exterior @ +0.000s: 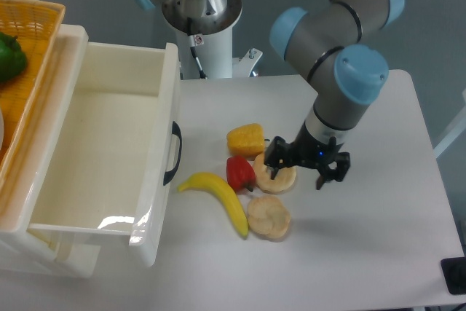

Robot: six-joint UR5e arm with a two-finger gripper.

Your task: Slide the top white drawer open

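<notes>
The top white drawer [109, 143] is pulled far out of the cabinet at the left, and its inside is bare. Its curved black handle [173, 152] faces right toward the table's middle. My gripper [297, 174] hangs over the table right of the drawer, well apart from the handle. Its fingers are spread and hold nothing; the left finger [274, 171] is over a round beige food slice [277, 180]. The lower drawer is hidden under the top one.
An orange wicker basket [29, 27] with a green item sits on the cabinet top at the far left. A banana [218, 198], red pepper [240, 172], yellow pepper and a second beige slice [269, 218] lie between drawer and gripper.
</notes>
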